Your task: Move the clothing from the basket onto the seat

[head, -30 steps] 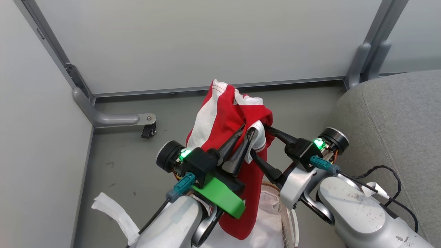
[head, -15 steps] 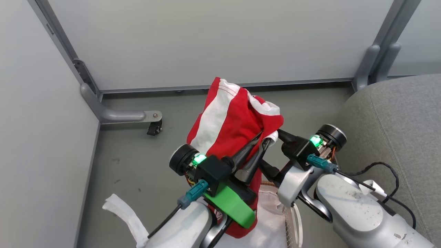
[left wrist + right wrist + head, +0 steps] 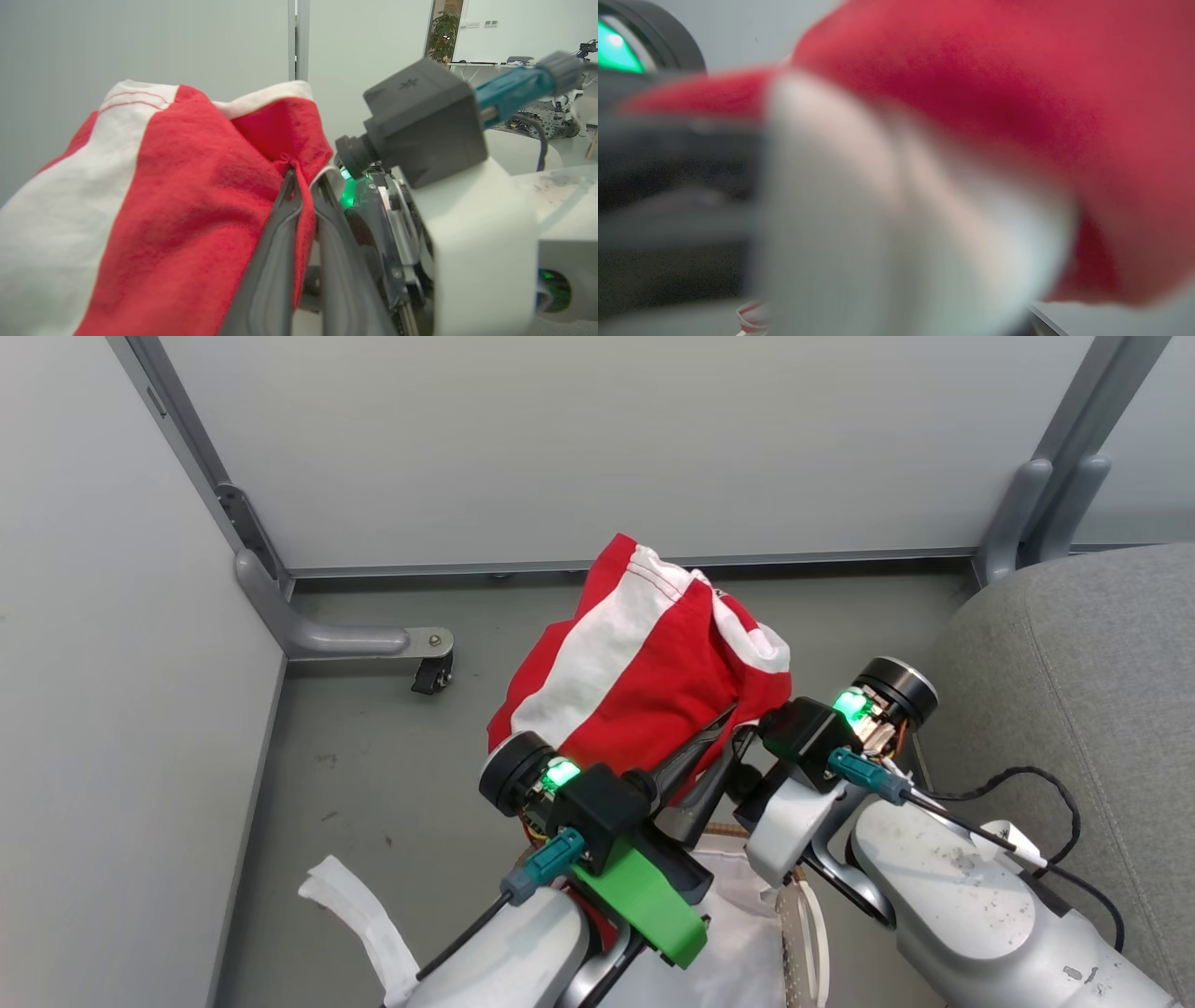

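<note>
Grey floor point(image 3: 373, 756) beyond. Soft, light clothing point(image 3: 644, 663) bulges past the left gripper point(image 3: 306, 179), its 2 fingers clamped on a red fold, above the basket point(image 3: 808, 933). How wide the right gripper point(image 3: 742, 756) stands, I cannot tell. Bunched folds should grip best.

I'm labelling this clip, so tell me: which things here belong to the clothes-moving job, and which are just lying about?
Job: clothing, pinched in the left gripper; basket; seat.
Lying about: white cloth strip; castor on the partition foot; grey partition wall.
</note>
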Robot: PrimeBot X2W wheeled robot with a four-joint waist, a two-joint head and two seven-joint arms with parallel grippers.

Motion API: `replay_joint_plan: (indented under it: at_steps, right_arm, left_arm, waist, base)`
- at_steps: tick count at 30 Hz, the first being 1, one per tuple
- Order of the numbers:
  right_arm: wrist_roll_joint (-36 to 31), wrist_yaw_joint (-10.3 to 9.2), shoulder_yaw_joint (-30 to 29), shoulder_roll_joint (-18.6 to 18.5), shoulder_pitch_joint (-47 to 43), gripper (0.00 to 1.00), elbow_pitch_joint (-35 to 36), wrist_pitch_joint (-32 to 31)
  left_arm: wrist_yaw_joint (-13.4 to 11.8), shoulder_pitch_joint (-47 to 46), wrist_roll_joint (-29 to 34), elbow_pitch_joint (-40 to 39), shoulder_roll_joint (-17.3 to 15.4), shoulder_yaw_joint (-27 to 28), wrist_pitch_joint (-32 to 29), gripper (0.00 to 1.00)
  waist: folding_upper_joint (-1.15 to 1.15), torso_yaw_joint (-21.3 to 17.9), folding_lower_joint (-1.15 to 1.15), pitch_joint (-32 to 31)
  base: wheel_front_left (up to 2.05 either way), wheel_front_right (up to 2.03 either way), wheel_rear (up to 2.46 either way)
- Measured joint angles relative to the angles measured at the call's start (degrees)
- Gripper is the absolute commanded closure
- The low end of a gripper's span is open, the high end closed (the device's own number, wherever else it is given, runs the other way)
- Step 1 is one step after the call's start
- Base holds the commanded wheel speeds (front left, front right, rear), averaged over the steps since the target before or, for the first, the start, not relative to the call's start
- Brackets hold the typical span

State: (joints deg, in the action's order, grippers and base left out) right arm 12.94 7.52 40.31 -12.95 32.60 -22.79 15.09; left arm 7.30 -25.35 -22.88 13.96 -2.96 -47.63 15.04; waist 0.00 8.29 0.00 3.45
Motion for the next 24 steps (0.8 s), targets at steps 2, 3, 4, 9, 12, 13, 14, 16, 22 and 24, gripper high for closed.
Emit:
replay_joint_plan:
  at_steps: [2, 3, 4, 9, 12, 13, 14, 16, 22, 24]
  right_arm:
    - [-0.37, 0.00, -0.31, 0.24, -0.08, 1.00, 0.11, -0.01]
    - [-0.43, 0.00, -0.59, 0.35, -0.10, 1.00, 0.30, -0.01]
    - [-0.49, 0.00, -0.79, 0.40, -0.15, 1.00, 0.41, -0.01]
    - [-1.14, 0.00, -2.20, 0.46, -0.98, 1.00, 1.18, -0.01]
    - [-1.43, 0.00, -2.86, 0.53, -1.67, 1.00, 1.55, -0.01]
    - [-1.46, 0.00, -3.19, 0.57, -1.70, 1.00, 1.76, -0.01]
    - [-1.53, 0.00, -3.37, 0.60, -1.74, 1.00, 1.90, -0.01]
    - [-1.82, 0.00, -4.21, 0.87, -2.42, 1.00, 2.34, -0.01]
    - [-2.49, 0.00, -6.72, 1.12, -4.00, 1.00, 2.75, -0.01]
    - [-2.79, 0.00, -8.10, 1.19, -4.41, 1.00, 2.80, -0.01]
  left_arm:
    - [0.00, -0.02, -0.20, 0.27, 0.00, 0.00, 0.00, 1.00]
    - [0.00, -0.04, -0.22, 0.37, 0.00, 0.01, 0.00, 1.00]
    - [0.00, -0.04, -0.22, 0.44, 0.01, 0.02, 0.00, 1.00]
    - [0.02, -0.06, -0.22, 0.73, 0.02, 0.31, 0.09, 1.00]
    - [0.04, -0.05, -0.22, 0.77, 0.03, 0.43, 0.09, 1.00]
    - [0.04, -0.05, -0.22, 0.77, 0.03, 0.51, 0.09, 0.95]
    - [0.04, -0.05, -0.22, 0.76, 0.03, 0.59, 0.09, 0.69]
    - [0.04, -0.02, -0.21, 0.60, 0.04, 0.96, 0.09, 0.00]
    - [0.04, 0.11, 0.55, 0.48, 0.04, 1.93, 0.09, 0.00]
    - [0.04, 0.13, 1.04, 0.48, 0.05, 2.50, 0.09, 0.00]
  waist:
    - [0.00, 0.04, 0.00, 0.02]
    - [0.00, 0.05, 0.00, 0.04]
    - [0.00, 0.05, 0.00, 0.01]
    - [0.00, -0.20, 0.00, -0.21]
    - [0.00, -0.48, 0.00, -0.35]
    - [0.00, -0.59, 0.00, -0.39]
    - [0.00, -0.65, 0.00, -0.40]
    - [0.00, -0.86, 0.00, -0.43]
    - [0.00, -1.41, 0.00, -0.39]
    - [0.00, -1.72, 0.00, -0.26]
  base:
    - [0.00, 0.00, 0.00]
    - [0.00, 0.00, 0.00]
    - [0.00, 0.00, 0.00]
    - [0.00, 0.00, 0.00]
    - [0.00, 0.00, 0.00]
    - [0.00, 0.00, 0.00]
    - [0.00, 0.00, 0.00]
    - [0.00, 0.00, 0.00]
    - [0.00, 0.00, 0.00]
    - [0.00, 0.00, 0.00]
